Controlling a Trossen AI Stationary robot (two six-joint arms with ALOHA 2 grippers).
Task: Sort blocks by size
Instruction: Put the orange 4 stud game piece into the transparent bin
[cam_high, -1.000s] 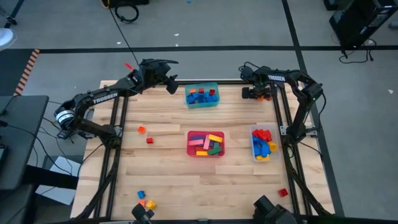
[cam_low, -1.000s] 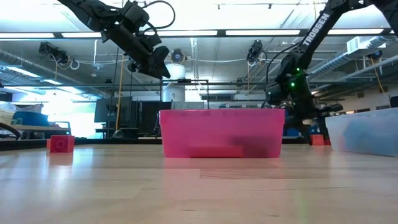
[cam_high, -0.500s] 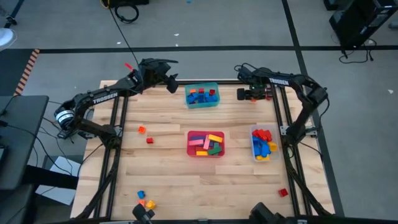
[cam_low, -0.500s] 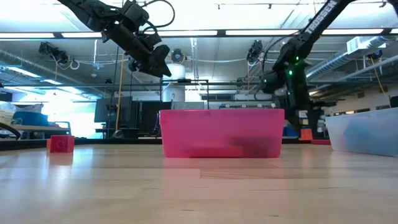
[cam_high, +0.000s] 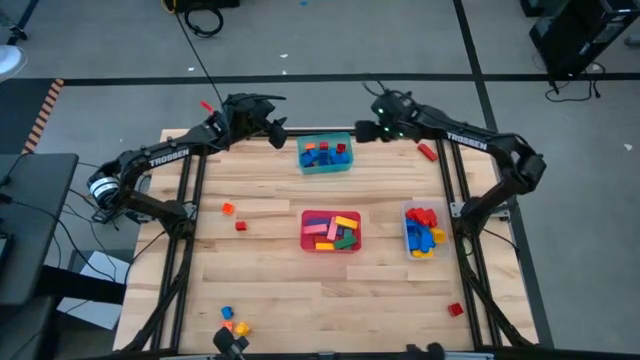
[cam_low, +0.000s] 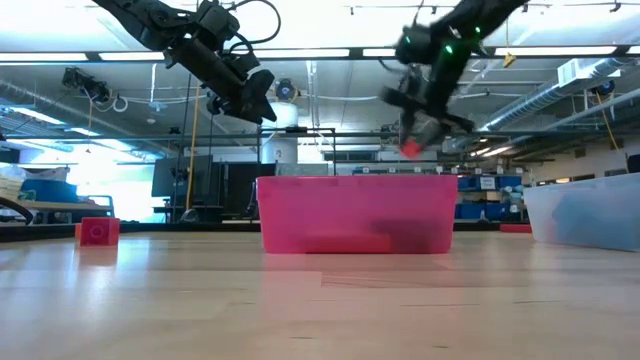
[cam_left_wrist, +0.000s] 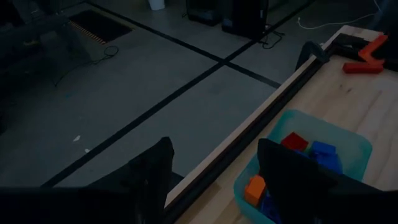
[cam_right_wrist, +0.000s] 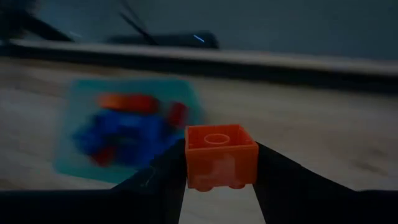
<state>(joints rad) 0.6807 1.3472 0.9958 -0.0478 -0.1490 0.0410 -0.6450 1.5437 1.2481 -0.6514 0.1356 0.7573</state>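
High view: my right gripper clamps a small orange block, raised just right of the teal tub at the far edge.
That tub holds red, blue and orange blocks; the red tub at centre has pink, yellow and green bars; the clear tub at right has red, blue and yellow ones. My left gripper hangs open left of the teal tub.

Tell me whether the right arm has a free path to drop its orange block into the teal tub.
Probably yes. The right gripper holds the orange block raised just beside the teal tub, which is open-topped. The left gripper hovers off the tub's other side, not in between.
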